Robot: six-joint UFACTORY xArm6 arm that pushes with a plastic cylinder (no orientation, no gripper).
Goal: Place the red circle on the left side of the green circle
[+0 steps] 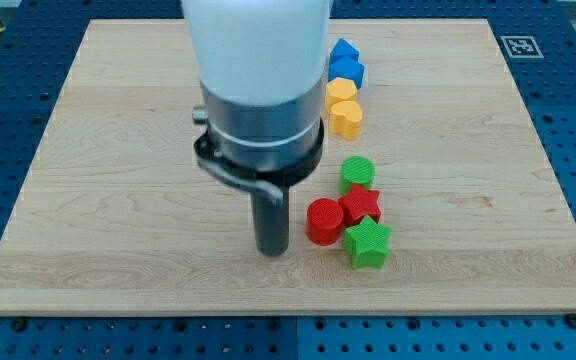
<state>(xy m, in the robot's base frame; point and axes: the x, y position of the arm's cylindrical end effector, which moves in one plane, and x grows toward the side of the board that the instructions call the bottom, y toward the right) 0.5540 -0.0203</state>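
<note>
Standing just left of the red circle (322, 221), my tip (272, 250) rests apart from it. The green circle (357, 172) lies farther, right. No claw shows, so its state cannot be told.

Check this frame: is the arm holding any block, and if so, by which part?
Nothing is held. My tip is a bare rod on the board, just to the view's left of the red circle, with a narrow gap between them.
</note>
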